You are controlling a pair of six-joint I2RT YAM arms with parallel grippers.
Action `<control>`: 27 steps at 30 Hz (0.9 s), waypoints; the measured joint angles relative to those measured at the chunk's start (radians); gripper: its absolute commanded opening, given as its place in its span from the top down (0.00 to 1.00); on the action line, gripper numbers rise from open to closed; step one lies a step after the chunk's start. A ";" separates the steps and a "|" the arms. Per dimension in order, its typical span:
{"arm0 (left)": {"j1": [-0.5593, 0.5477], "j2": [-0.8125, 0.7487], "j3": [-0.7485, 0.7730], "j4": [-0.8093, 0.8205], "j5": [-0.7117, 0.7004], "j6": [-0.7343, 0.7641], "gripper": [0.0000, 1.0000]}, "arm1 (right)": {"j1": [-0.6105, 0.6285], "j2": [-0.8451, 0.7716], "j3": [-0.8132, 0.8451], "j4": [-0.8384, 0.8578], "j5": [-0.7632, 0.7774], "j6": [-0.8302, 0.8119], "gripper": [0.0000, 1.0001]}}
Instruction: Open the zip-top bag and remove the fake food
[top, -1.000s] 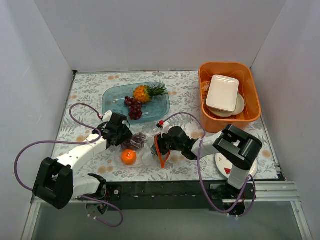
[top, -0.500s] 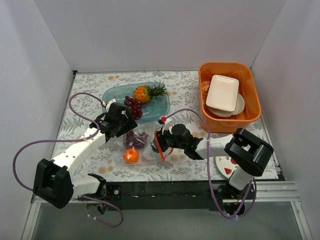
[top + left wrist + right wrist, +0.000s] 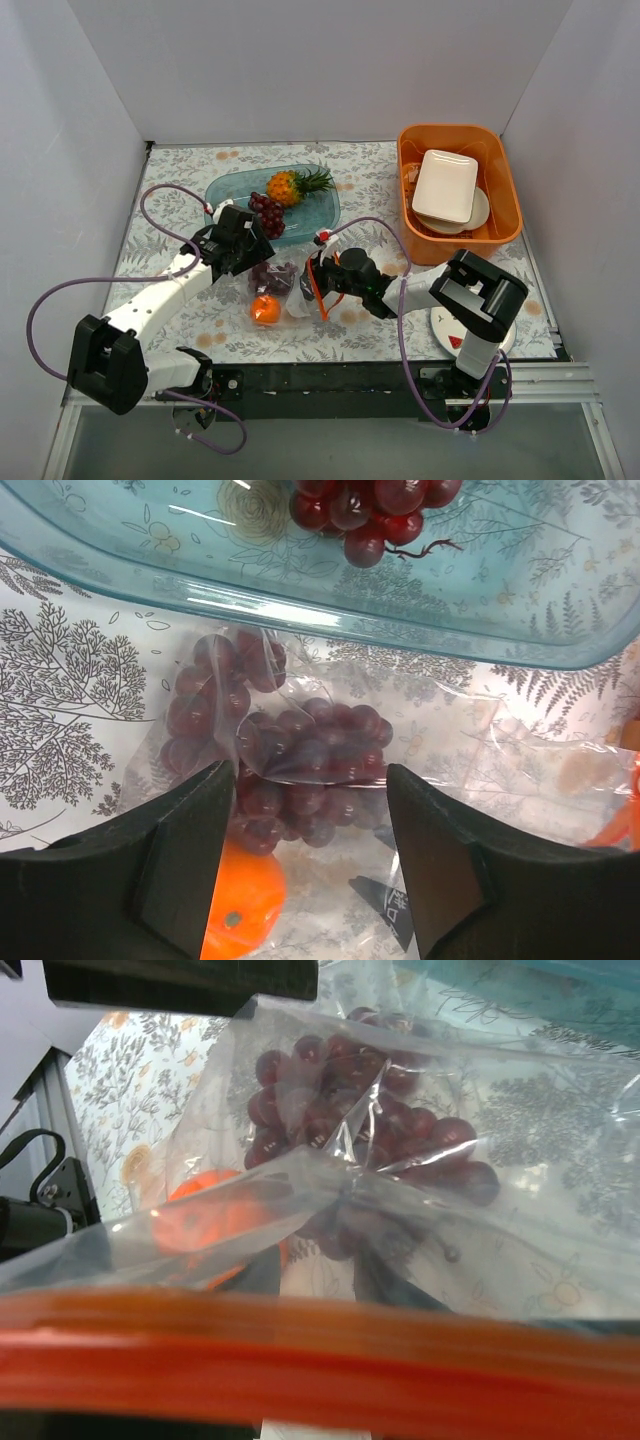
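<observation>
Top view, zip-top bag (image 3: 292,297): lies on the floral table cover (image 3: 175,180) between the two grippers, just in front of the teal tray (image 3: 232,195).
Top view, fake food: the bagged grape bunch (image 3: 271,277) and a small orange fruit (image 3: 265,310) are inside the bag. The pineapple (image 3: 293,184) and the tray grape bunch (image 3: 267,214) lie in the tray.
Top view, left gripper (image 3: 255,265): over the bag's far left end.
Top view, right gripper (image 3: 322,283): at the bag's right end, part open inside the loop of the orange-red zip strip (image 3: 318,292), which stands raised at its tip.
Top view, right side: an orange bin (image 3: 505,190) holds white dishes (image 3: 446,186). A watermelon plate (image 3: 447,338) sits under the right arm.
Left wrist, jaws: spread wide and holding nothing, with the fingers (image 3: 185,850) on either side of the bagged grape bunch. The orange fruit is beside the left finger, and the tray rim is just beyond.
Right wrist, bag: the zip strip runs across the bottom, close to the lens. Grapes and orange fruit show through crinkled plastic. The gripper's own fingers show, apart, through the plastic.
</observation>
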 measured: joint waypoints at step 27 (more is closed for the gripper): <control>-0.008 0.111 -0.112 0.082 -0.035 -0.008 0.62 | -0.045 0.000 -0.002 -0.092 0.199 0.234 0.63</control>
